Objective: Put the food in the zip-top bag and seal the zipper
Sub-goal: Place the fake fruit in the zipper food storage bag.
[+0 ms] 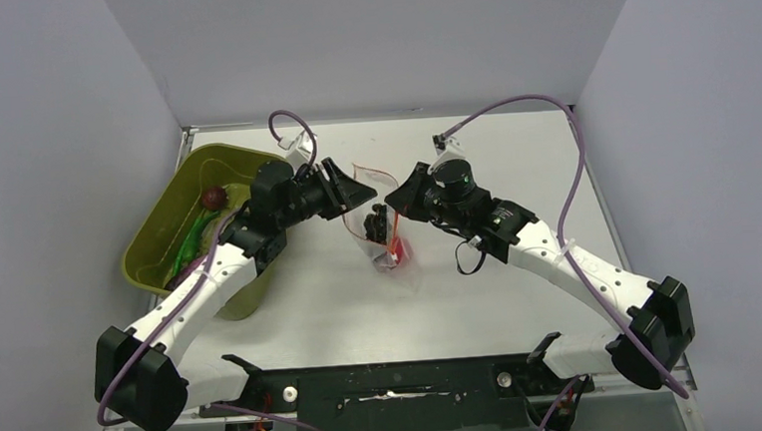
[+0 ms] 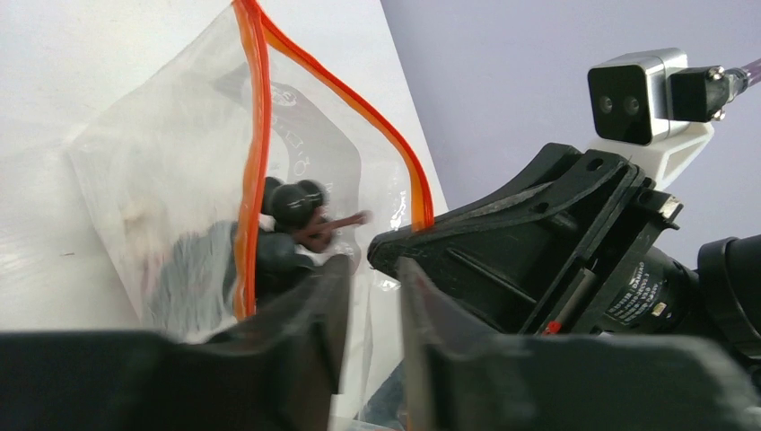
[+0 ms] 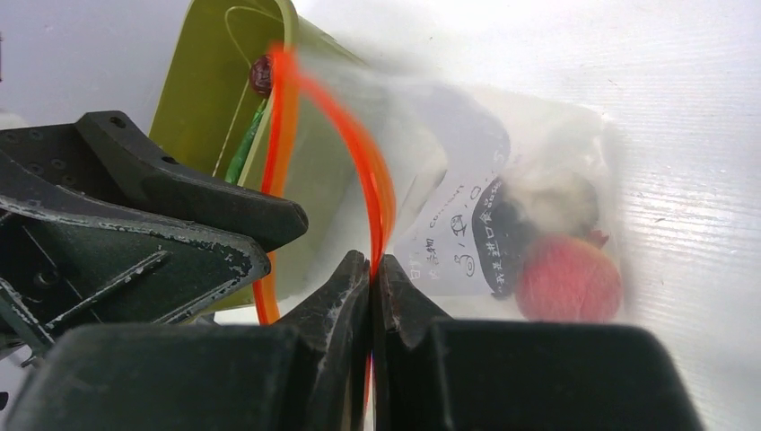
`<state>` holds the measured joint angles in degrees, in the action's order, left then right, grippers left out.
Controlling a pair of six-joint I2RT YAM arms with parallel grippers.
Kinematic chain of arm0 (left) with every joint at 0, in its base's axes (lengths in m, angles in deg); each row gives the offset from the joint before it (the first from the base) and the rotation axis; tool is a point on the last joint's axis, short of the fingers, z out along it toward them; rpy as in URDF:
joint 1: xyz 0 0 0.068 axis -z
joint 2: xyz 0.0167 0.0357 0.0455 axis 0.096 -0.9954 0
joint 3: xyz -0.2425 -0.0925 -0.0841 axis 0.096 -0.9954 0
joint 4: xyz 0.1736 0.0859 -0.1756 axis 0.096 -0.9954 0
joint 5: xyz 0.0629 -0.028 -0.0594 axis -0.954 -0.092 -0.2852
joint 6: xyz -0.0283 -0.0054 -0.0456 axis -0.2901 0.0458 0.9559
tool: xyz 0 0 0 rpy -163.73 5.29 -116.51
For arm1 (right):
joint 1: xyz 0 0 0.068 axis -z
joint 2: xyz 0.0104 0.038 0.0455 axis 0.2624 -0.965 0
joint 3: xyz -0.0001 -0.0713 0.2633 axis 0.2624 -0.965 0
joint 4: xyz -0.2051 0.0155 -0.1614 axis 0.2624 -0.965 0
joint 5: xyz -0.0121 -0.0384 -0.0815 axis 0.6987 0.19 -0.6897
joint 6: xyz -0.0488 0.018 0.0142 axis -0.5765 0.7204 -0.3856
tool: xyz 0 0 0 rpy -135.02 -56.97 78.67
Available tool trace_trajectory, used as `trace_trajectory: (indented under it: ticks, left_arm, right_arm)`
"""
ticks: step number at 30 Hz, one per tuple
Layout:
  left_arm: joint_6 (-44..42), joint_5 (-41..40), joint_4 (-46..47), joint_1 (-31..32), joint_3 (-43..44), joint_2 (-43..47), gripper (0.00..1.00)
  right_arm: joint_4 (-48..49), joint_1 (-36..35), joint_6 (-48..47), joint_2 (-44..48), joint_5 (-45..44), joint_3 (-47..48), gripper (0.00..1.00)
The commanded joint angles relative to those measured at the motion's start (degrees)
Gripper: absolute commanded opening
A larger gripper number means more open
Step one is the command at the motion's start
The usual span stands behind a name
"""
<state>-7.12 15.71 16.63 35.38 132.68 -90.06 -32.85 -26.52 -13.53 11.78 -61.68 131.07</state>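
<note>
Zipper (image 3: pixel 384 211) in grip of right hand (image 3: pixel 371 269)

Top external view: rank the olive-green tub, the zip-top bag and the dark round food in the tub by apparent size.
1. olive-green tub, largest
2. zip-top bag
3. dark round food, clearly smallest
</note>
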Motion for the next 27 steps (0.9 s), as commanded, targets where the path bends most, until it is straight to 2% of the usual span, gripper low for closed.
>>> trace_trajectory:
  ticks: [1,4,12,22,27]
  left_arm:
    - [-3.9,-0.06,-3.8,0.02,5.55,1.1,0.44]
    - [-7.19,-1.72,-7.14,-0.07,7.39,2.08,0.51]
    - [-14.44,-10.08,-17.48,-0.08,8.59,3.99,0.54]
    - [-14.91,-8.73,-17.68,-0.08,6.71,0.67,0.55]
    - [-14.24,-7.22,-15.28,0.02,7.18,-0.99,0.48]
  right_arm:
    - [3.76,-0.34,-0.78,3.62,-0.75,-0.46,0.0]
    - [3.25,-0.33,-0.91,4.35,-1.21,-0.87,0.0]
    - [2.93,-0.17,-0.92,5.22,-1.68,-1.78,0.0]
    - [3.13,-0.17,-0.89,5.18,-1.17,-2.25,0.0]
    - [2.65,0.05,-1.26,5.6,-0.93,-2.8,0.0]
